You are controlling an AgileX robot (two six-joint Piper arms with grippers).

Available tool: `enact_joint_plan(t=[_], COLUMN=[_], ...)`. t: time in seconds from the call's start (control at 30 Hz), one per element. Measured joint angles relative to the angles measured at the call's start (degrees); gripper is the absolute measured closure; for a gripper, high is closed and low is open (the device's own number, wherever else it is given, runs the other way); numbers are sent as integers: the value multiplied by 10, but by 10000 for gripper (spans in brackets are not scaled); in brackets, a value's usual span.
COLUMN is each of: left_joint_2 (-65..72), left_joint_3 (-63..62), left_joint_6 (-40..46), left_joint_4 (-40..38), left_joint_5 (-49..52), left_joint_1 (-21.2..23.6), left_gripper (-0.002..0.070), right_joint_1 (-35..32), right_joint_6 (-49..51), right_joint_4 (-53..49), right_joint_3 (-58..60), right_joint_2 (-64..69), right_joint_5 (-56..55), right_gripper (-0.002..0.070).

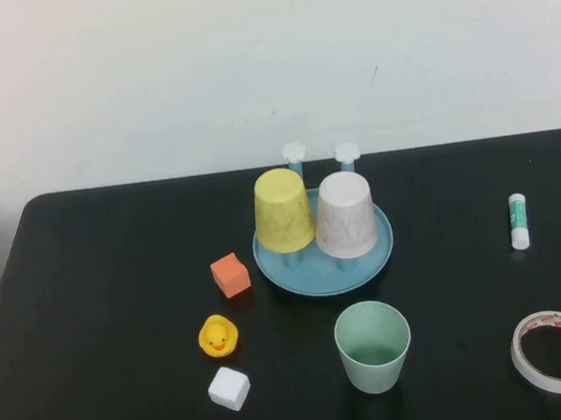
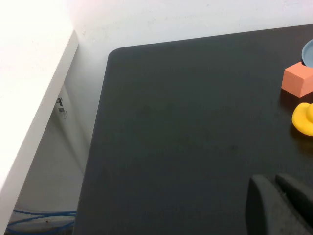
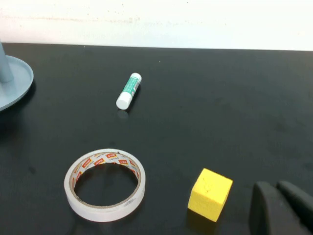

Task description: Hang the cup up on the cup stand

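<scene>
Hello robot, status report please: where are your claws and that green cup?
Left claw and right claw shut, parked low, holding nothing. Green cup upright on table, before the cup stand. Two rear pegs free; yellow cup and pinkish cup in front.

Left gripper [image 2: 279, 205] low over the table, fingers pressed together. Right gripper [image 3: 282, 208] low too, fingers closed, holding nothing
</scene>
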Motion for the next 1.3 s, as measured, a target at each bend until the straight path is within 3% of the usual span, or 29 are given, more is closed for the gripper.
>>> enact_joint_plan(t=[1.3], left_joint_2=[0], left_joint_3=[2], left_joint_6=[0], left_joint_4=[1], left_joint_5=[-19], left_joint_1=[0], left_gripper=[676], right_joint_1=[0], right_joint_6=[1], right_joint_4=[0], right_joint_3=[0], right_joint_2=[0], right_joint_5=[-1], right_gripper=[676])
